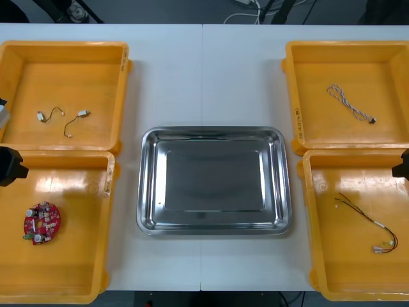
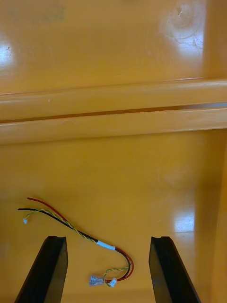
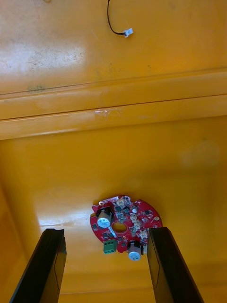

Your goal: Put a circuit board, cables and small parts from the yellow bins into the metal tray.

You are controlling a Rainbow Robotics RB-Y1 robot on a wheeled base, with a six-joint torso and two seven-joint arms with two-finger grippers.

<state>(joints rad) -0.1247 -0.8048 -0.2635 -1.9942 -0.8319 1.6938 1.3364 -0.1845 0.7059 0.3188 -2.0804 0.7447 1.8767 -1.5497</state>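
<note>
A round red circuit board [image 1: 42,222] [image 3: 124,223] lies in the near left yellow bin [image 1: 64,281]. My left gripper [image 3: 106,232] hangs open above it, the board just past the gap between its fingers [image 3: 49,265]. A red and yellow cable [image 1: 370,224] [image 2: 80,232] with a black strand lies in the near right bin [image 1: 339,268]. My right gripper [image 2: 108,239] is open over it, fingers [image 2: 47,270] on either side of the cable's plug end. The metal tray [image 1: 148,211] sits bare and shiny at the table's middle.
Two short black cables [image 1: 64,118] with white plugs lie in the far left bin [image 1: 121,96]; one plug end [image 3: 126,32] shows past the bin wall. A twisted blue and white cable [image 1: 350,104] lies in the far right bin [image 1: 294,96]. Both arms [image 1: 9,166] [image 1: 402,165] sit at the side edges.
</note>
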